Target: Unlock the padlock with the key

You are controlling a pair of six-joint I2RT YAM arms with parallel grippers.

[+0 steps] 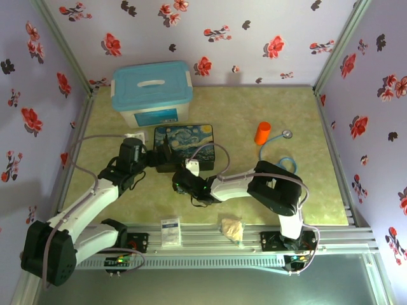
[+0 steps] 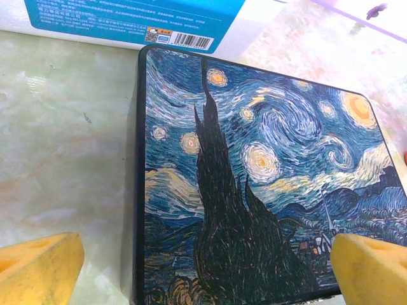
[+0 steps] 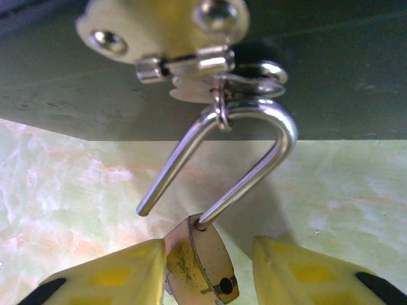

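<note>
Right fingers (image 3: 108, 283) flank the padlock (image 3: 200, 264), unclamped; left fingers (image 2: 38, 270) gape. Its shackle (image 3: 280, 133) stands free, so next I unhook it.

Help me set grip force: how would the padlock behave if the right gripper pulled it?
The padlock is probably rigid and heavy for its size: metal body, metal shackle. With one shackle leg free, it hooks loosely through the hasp, so a push would likely swing or swivel it. Its smooth faces might slip in the right gripper.
</note>
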